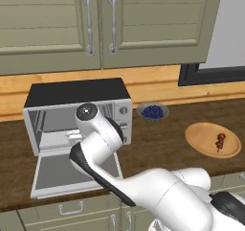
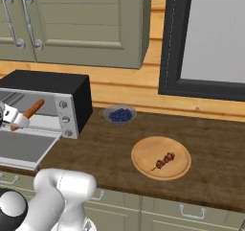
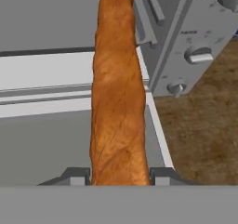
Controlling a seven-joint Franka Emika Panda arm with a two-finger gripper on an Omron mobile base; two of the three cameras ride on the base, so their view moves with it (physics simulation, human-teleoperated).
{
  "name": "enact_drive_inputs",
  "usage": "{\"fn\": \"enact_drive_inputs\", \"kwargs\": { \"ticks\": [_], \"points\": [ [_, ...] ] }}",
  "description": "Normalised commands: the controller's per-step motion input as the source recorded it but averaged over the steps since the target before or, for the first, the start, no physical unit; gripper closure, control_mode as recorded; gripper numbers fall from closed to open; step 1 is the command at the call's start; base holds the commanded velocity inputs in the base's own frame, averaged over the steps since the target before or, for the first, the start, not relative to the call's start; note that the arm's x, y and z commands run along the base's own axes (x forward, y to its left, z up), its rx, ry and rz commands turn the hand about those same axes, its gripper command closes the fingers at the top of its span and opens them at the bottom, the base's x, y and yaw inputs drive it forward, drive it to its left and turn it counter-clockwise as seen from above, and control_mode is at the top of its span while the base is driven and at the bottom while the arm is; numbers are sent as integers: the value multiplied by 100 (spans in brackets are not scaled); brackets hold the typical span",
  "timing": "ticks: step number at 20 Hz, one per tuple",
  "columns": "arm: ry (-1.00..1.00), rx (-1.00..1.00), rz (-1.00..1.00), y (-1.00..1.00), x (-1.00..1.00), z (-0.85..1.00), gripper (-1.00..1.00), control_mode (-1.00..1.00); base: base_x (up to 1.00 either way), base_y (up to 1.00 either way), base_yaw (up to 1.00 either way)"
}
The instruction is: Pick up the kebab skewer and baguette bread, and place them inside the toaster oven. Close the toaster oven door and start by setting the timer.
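**Baguette held at the open toaster oven**

The baguette bread (image 3: pixel 118 88) is clamped between the two fingertips of the gripper (image 3: pixel 119 175), one dark tip pressed against each side of its near end. In the right base view the loaf (image 2: pixel 28 112) is seen tilted, its far end raised toward the oven cavity. The toaster oven (image 1: pixel 76 93) is stood on the wooden bench (image 2: pixel 100 153), and the toaster oven door (image 1: pixel 57 172) is dropped flat in front of it. In the hand view the loaf is stretched over the door toward the opening, with the knob panel (image 3: pixel 195 46) to its right. The kebab skewer (image 2: pixel 163 160) is laid on a round wooden plate (image 2: pixel 143 163), well apart from the oven. A bowl of blueberries (image 2: pixel 120 114) is set between oven and plate.
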Motion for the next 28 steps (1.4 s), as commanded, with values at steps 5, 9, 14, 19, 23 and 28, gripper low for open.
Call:
{"fn": "enact_drive_inputs", "kwargs": {
  "ticks": [5,9,14,19,23,28],
  "points": [
    [-6,0,2,0,32,-12,100,-100,0,0,0],
    [-19,0,3,0,18,0,100,-100,0,0,0],
    [-11,0,1,0,22,0,100,-100,0,0,0],
    [-19,0,0,0,1,11,100,-100,0,0,0],
    [-8,0,0,0,4,32,100,-100,0,0,0],
    [1,0,0,0,38,35,100,-100,0,0,0]
  ]
}}
